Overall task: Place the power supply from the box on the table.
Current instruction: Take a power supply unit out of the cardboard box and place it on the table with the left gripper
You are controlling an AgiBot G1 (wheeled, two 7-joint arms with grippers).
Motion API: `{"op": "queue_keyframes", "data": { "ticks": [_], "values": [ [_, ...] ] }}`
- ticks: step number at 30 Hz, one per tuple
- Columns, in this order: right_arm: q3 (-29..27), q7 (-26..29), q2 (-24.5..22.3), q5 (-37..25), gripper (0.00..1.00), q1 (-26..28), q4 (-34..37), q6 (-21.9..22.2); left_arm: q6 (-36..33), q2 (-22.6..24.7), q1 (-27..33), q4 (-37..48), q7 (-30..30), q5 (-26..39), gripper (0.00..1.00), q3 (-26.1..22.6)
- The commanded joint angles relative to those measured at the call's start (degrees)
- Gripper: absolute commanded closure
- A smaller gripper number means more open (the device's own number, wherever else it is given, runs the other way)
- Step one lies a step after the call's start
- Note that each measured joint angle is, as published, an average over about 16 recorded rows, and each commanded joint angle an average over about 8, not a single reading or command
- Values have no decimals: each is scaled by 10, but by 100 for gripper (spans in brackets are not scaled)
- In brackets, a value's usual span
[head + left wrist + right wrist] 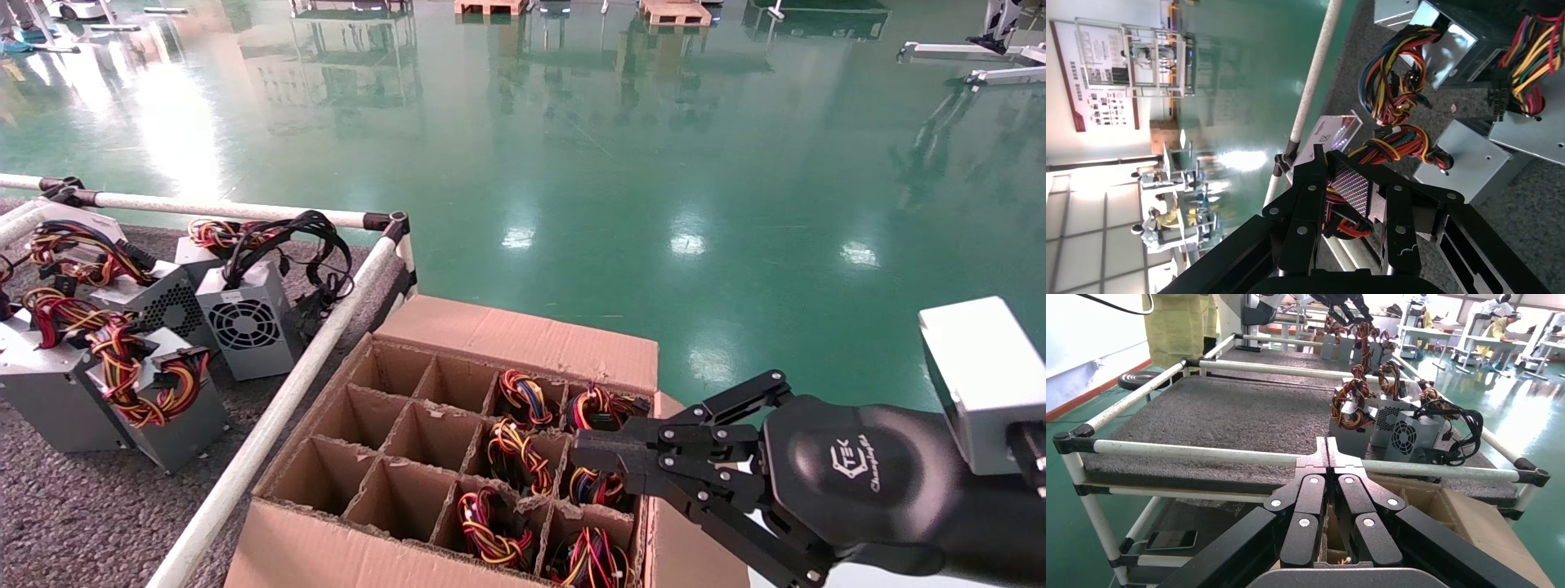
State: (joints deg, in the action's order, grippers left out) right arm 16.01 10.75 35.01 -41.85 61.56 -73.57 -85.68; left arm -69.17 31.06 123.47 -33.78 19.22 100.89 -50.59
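Green floor (654,163) behind box (523,343) of wire-bundled units; right tool (588,453) pressed together.

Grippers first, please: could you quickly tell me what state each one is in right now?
Left gripper: open, over the power supplies on the table, holding nothing.
Right gripper: closed and empty, above the box.

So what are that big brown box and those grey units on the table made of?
The box looks like plain corrugated cardboard: matte brown, with ragged, fuzzy cut edges on its dividers. The grey units seem to be bare sheet metal, dull silver with punched fan grilles. Their wires look plastic-coated, in red, yellow and black.
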Motion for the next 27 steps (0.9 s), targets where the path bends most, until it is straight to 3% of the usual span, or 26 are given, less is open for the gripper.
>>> {"op": "queue_keyframes", "data": {
  "ticks": [1, 2, 3, 10, 27],
  "values": [
    [0, 0, 0, 0, 100, 0, 0, 0, -2, 0, 0, 1, 0, -2, 100, -1],
    [0, 0, 0, 0, 100, 0, 0, 0, -3, 0, 0, 2, 0, -3, 99, -2],
    [0, 0, 0, 0, 100, 0, 0, 0, -4, 0, 0, 2, 0, -3, 89, -2],
    [0, 0, 0, 0, 100, 0, 0, 0, -9, -2, 0, 8, 0, -7, 3, -3],
    [0, 0, 0, 0, 100, 0, 0, 0, -11, -1, -2, 22, 2, -8, 0, -4]
  ]
}}
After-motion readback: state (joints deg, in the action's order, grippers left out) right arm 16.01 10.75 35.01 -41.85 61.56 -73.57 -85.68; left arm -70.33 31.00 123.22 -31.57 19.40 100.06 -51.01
